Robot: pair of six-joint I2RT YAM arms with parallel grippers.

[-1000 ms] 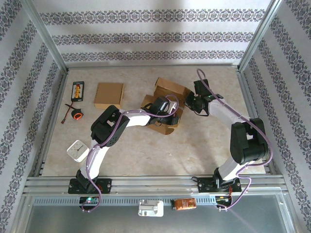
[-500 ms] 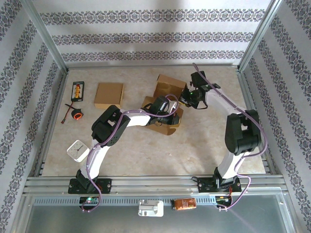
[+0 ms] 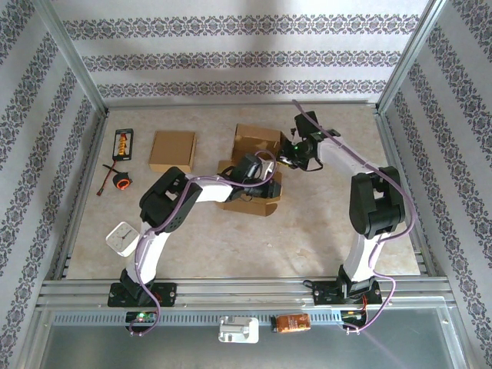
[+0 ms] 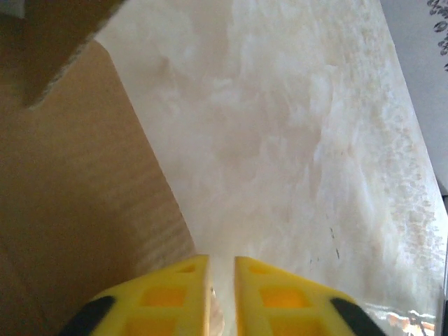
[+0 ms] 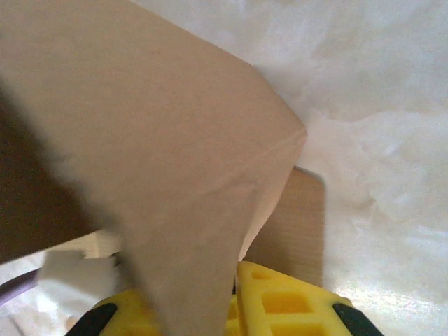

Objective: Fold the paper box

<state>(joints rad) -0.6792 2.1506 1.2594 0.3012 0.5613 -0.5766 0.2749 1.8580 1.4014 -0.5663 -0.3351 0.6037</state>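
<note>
the left arm bent at the elbow and reached in over the paper box point(image 3: 247, 200). the left gripper point(image 4: 222, 264) pointed down just beside a ribbed cardboard wall, its yellow fingers a crack apart with nothing between them. the right arm stretched up and leftward over the pale marbled table point(image 3: 307, 223). the right gripper point(image 5: 203, 308) was clamped on the box's raised flap point(image 5: 161, 126), which was smooth, creased brown card. the box lay mid-table between both grippers.

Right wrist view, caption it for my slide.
Right end effector pinching a brown cardboard box flap above the pale table.
</note>
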